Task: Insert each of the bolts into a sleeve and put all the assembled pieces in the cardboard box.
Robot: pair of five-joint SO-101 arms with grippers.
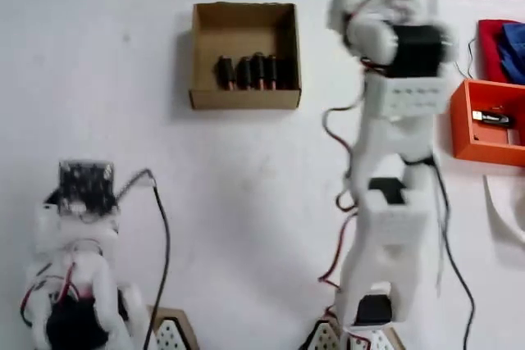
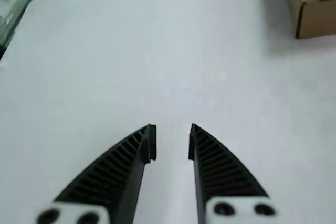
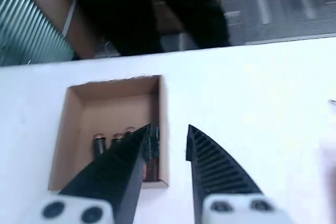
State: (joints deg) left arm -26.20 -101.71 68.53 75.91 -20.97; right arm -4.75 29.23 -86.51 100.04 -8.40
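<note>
Several assembled pieces (image 1: 246,72), dark with reddish ends, sit side by side in a row inside the cardboard box (image 1: 244,99), close to the box wall that faces the arm bases; we count about four of them, though the blur makes the number uncertain. In the right wrist view we see the same pieces (image 3: 116,139) against that wall of the box (image 3: 71,129), one of them partly hidden behind a black finger. The right gripper (image 3: 169,140) hangs above the white table (image 1: 246,202) near the box, with its two ribbed fingers apart and nothing between them. In the high view the right arm (image 1: 394,202) stretches past the box on its right side, close to it but not touching it. The left arm (image 1: 78,235) sits well apart from the box, off its left front corner and towards the arm bases. The left gripper (image 2: 170,142) points over bare table, its fingers parted by a narrow gap and gripping nothing, and a corner of the box (image 2: 310,14) shows farther off. Beyond the right arm from the box we see an orange tray (image 1: 467,133) with a small black object (image 1: 492,118) in it, and near that a red and blue item (image 1: 500,47).
</note>
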